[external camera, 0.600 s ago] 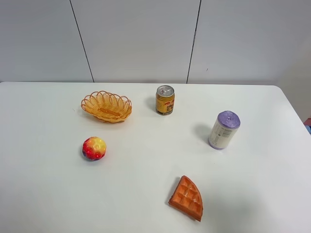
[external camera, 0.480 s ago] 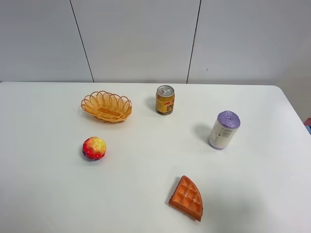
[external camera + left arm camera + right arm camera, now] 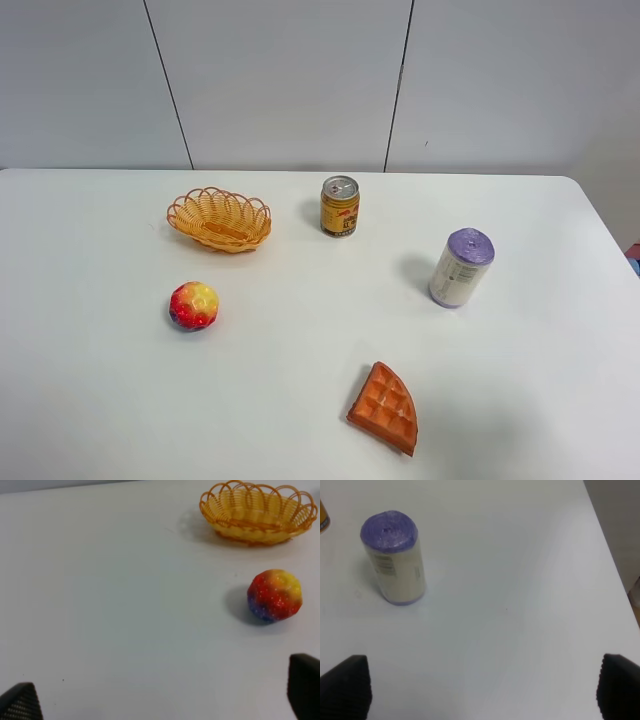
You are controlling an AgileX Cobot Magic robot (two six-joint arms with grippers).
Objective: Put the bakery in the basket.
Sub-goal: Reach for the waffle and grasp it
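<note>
Basket (image 3: pixel 220 219) near table (image 3: pixel 90 200) far edge; bakery (image 3: pixel 384 408) well apart.

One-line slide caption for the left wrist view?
Open left pincer over white table, bumpy ball ahead, empty wicker basket beyond.

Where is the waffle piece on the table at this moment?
In the exterior high view the waffle lies flat near the front edge of the table, slightly right of centre, in front of the purple-topped canister and the can.
</note>
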